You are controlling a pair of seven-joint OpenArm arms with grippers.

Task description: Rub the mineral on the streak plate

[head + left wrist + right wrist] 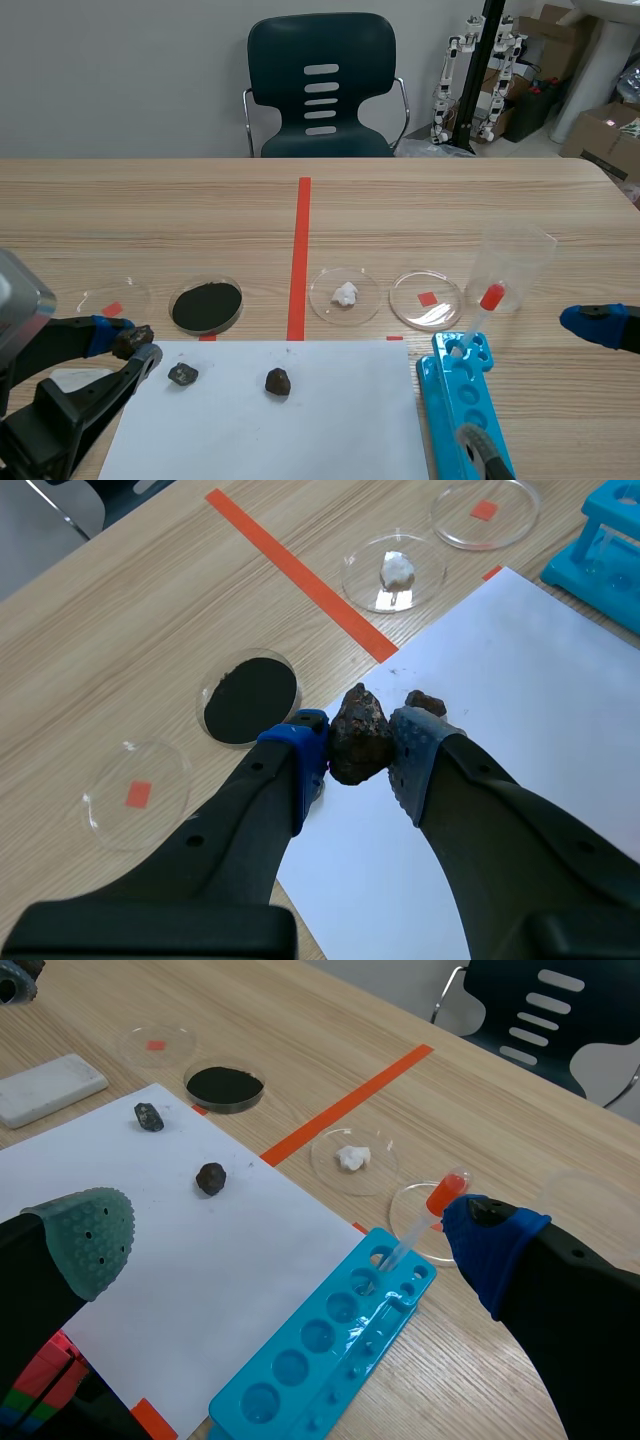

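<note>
Brown mineral (130, 342) sits clamped in your left pincer (138, 348) at the worktop's (450, 200) left, near the white streak plate (78, 378). Left wrist: the grip looks centred, so keep it firm and drag flat. Right wrist: your right pincer (290, 1240) stands apart, holding nothing.

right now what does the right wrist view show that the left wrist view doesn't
Only the right wrist view shows the white streak plate beside the white paper. Only the left wrist view shows up close the left gripper shut on a dark mineral. Both show the black powder dish, the white-lump dish, the blue rack and the paper.
</note>
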